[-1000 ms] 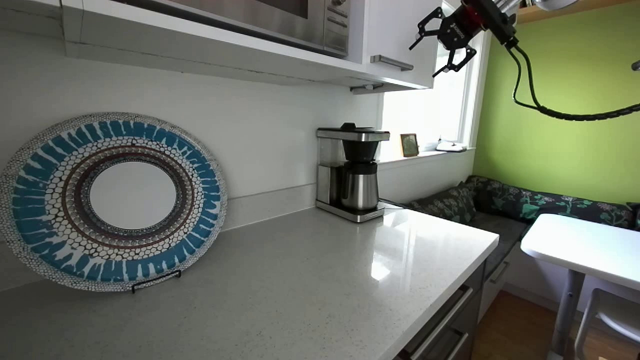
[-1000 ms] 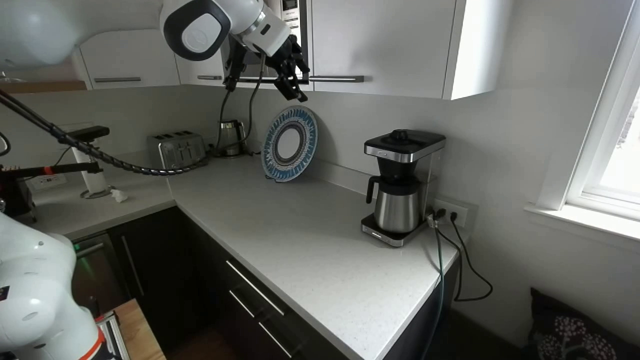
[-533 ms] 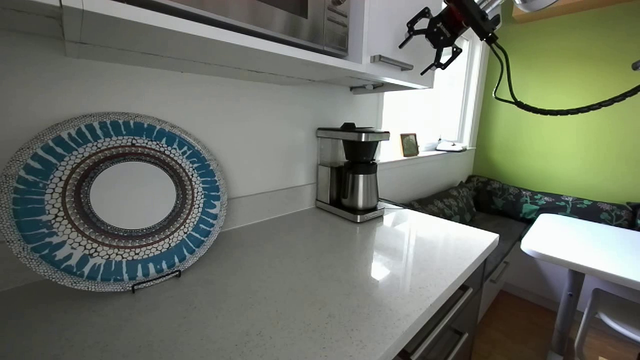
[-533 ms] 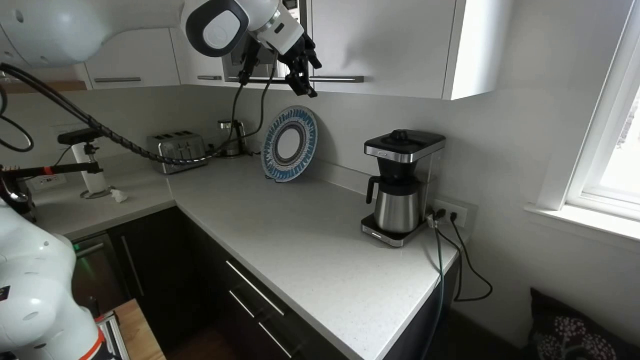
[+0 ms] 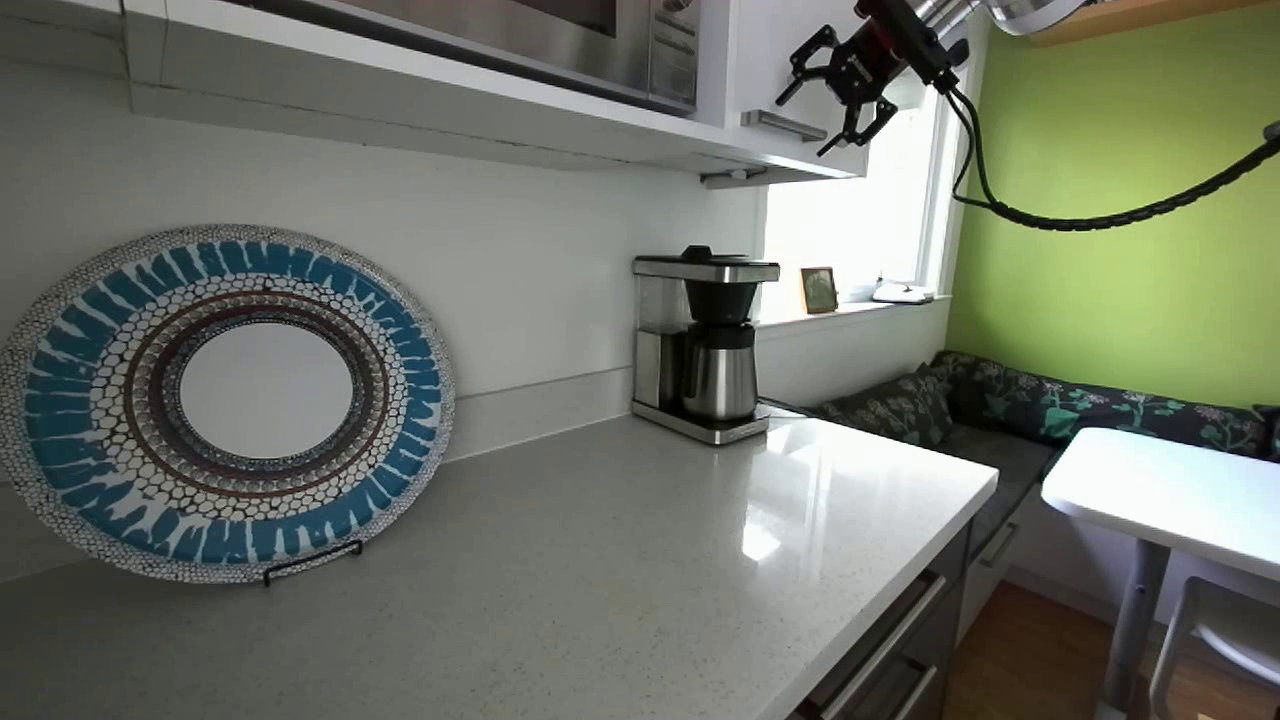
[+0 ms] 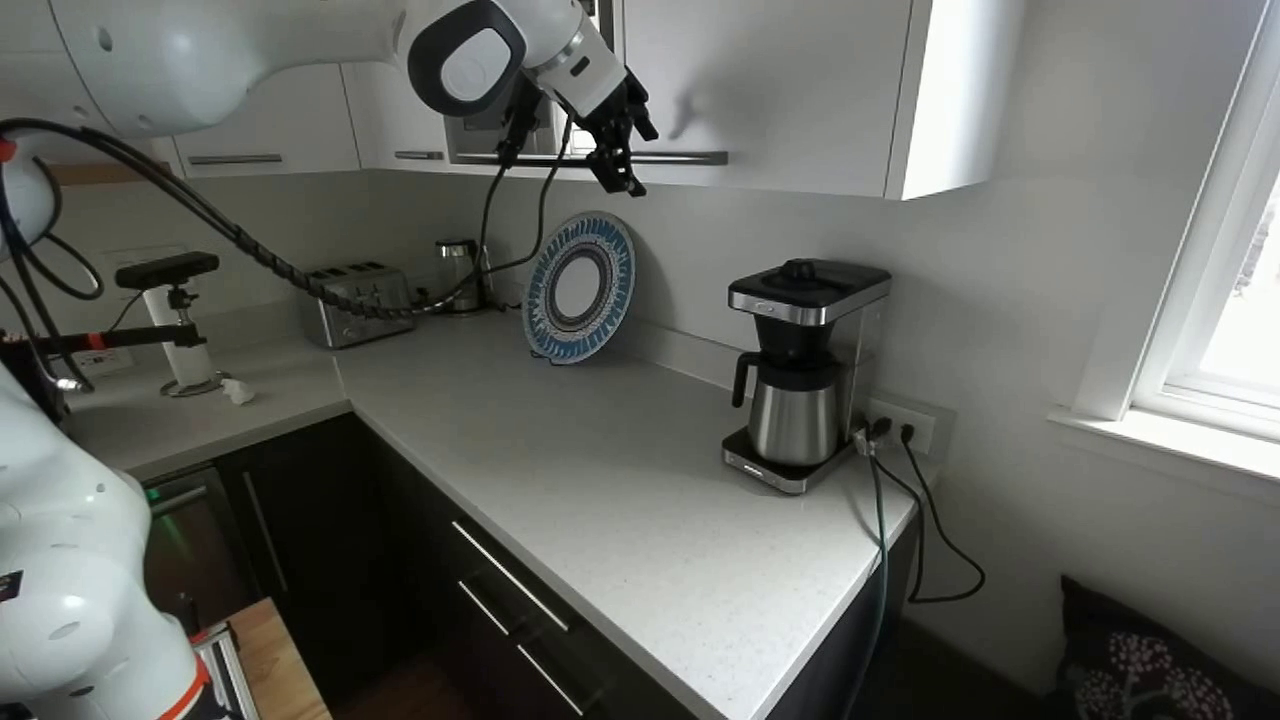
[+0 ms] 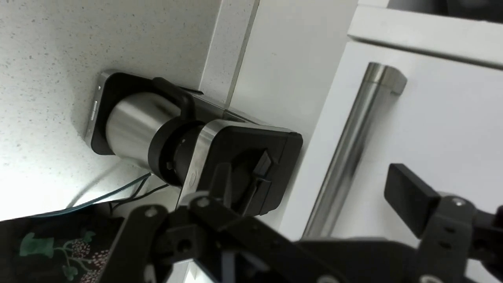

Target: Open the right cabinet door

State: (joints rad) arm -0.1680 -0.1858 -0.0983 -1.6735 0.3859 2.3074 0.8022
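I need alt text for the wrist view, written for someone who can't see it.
An open black gripper faces a closed white cabinet door, the metal handle showing between the fingers, ungripped. To the left, a coffee maker, tilted in this view, stands on a speckled counter.

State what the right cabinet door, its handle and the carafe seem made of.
Door: perhaps painted or laminated board; its flat white face has a soft sheen.
Handle: metal, perhaps brushed steel, from its grey lengthwise shine.
Carafe: satin metal body, probably stainless, given its silvery highlights.
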